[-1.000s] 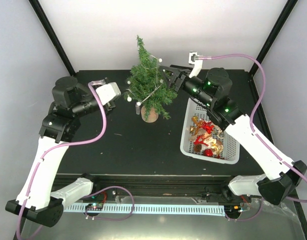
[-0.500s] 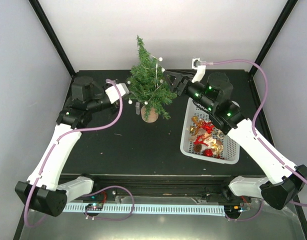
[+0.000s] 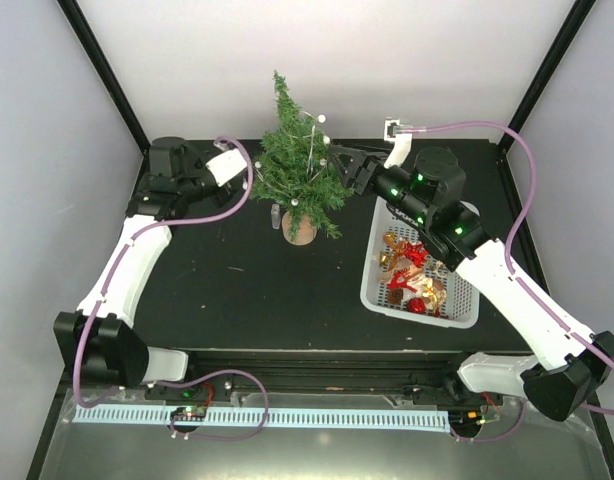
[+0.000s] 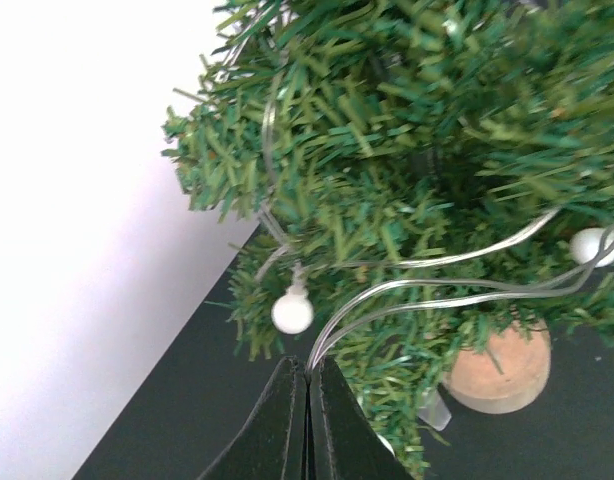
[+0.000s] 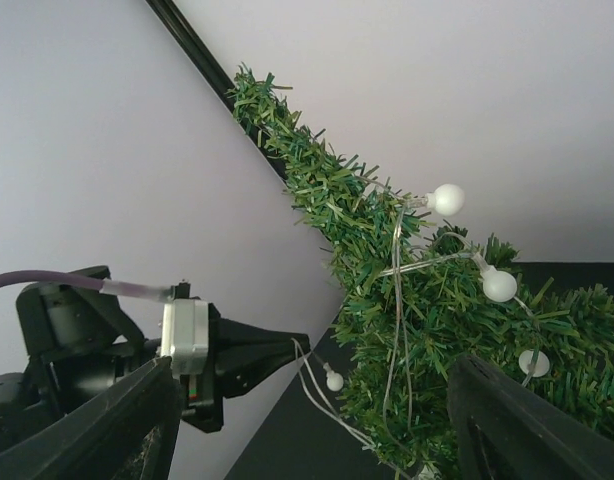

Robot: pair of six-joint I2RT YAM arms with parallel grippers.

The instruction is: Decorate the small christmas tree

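Observation:
The small christmas tree (image 3: 295,165) stands upright in its brown pot (image 3: 299,231) at the back middle of the black table. A clear light string (image 4: 439,294) with white bulbs (image 5: 446,199) winds through its branches. My left gripper (image 3: 250,173) is at the tree's left side, shut on the string's wires, which run from its tips (image 4: 309,366) into the needles. My right gripper (image 3: 339,166) is at the tree's right side, open, with branches between its fingers (image 5: 137,420) and nothing gripped. The right wrist view shows the left gripper (image 5: 257,358) across the tree.
A white basket (image 3: 368,262) with red and gold ornaments sits on the right of the table, under my right arm. White walls and black frame posts close in the back and sides.
My left arm has swung back and down, bringing its gripper with the string closer to the tree's left side. My right gripper has barely moved.

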